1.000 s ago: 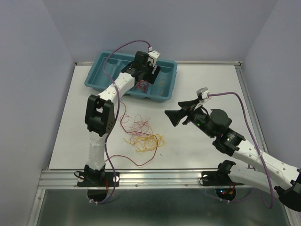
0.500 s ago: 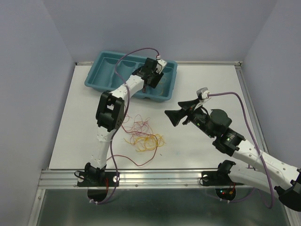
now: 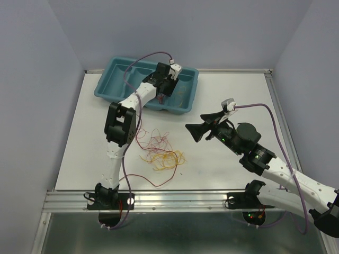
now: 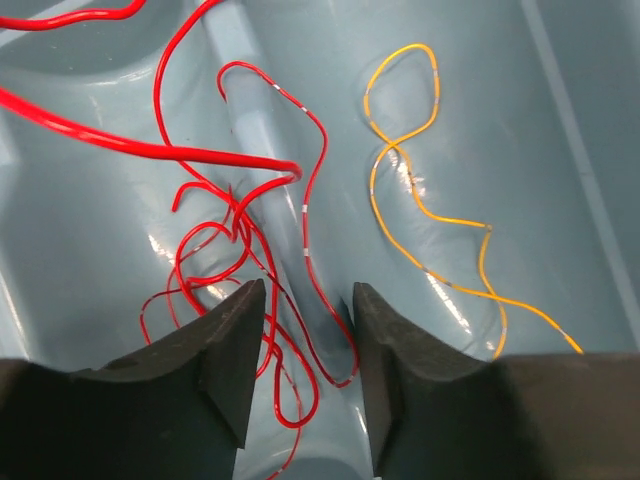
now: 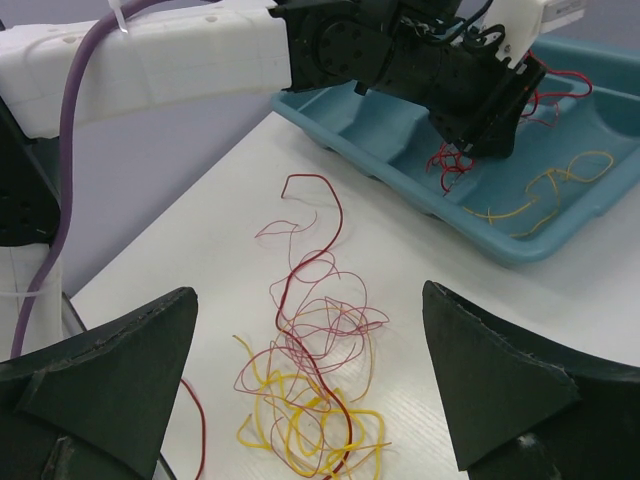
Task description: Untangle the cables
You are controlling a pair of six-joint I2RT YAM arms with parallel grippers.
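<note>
At the bottom of the left wrist view, the left pincer [image 4: 305,310] stands half-wide. Its two dark fingers [image 4: 225,340] straddle a few strands of the red cables [image 4: 232,228] without pinching them, as far as we can see. Those red loops lie bunched centre-left in that frame, across a divider of the teal tray [image 4: 560,120]. A lone orange cable [image 4: 420,190] curls in the compartment to the right, apart from them. Further out, in the top view, the tray sits upper left on the desk [image 3: 238,90]. The main tangle [image 3: 159,151] of dark red and yellow cables lies on the desk near the middle of the frame. The right pincer [image 3: 193,132] hangs wide and empty just right of that tangle, facing it.

We judge these cables almost weightless, limp yet springy. They will likely slip from blunt fingers, snag on their neighbours and drag the whole knot along. We would take one strand at a free end or an outer loop and draw it out slowly.
</note>
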